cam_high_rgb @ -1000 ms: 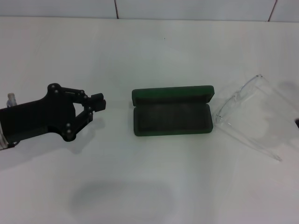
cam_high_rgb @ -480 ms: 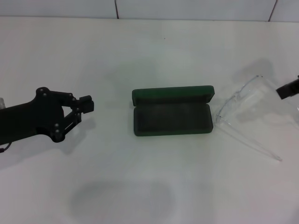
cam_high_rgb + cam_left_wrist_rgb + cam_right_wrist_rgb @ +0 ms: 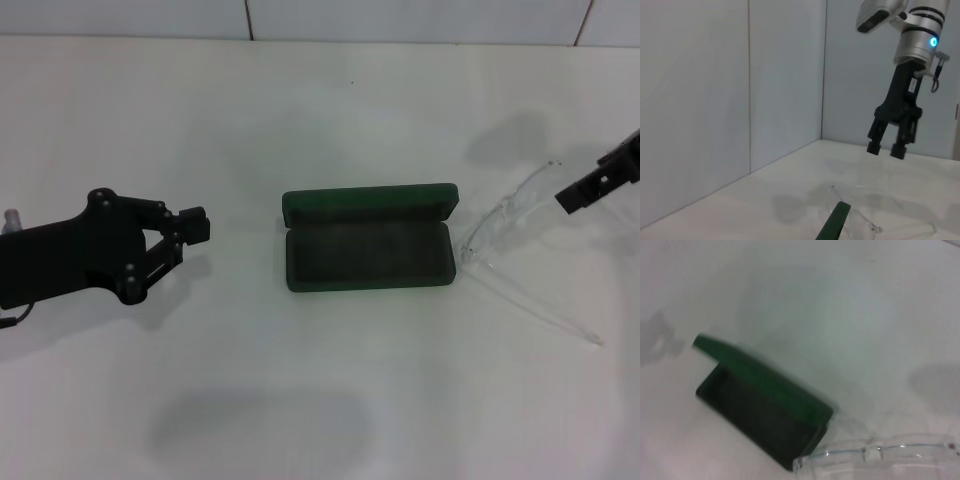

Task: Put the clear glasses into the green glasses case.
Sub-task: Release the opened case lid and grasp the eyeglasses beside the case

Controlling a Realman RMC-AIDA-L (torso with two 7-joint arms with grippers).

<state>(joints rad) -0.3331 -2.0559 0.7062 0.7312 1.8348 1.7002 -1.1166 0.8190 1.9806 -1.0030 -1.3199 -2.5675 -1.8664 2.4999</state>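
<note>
The white tabletop [image 3: 330,110] lies bare across the upper band of the head view and again along the whole lower band, so both offer unobstructed passage. In the centre sits the dark green hard rectangular glasses case [image 3: 369,254], its lid standing up along the far edge as a low wall, while the tray is reachable from above and from the near side. Just beside the case's right end lie the transparent colourless plastic glasses [image 3: 505,222], their long thin arms spreading toward the lower right. The black left gripper [image 3: 196,226] occupies the middle left, well apart from the case. The black right gripper [image 3: 885,148] hangs above the glasses at the right edge, fingers parted.
</note>
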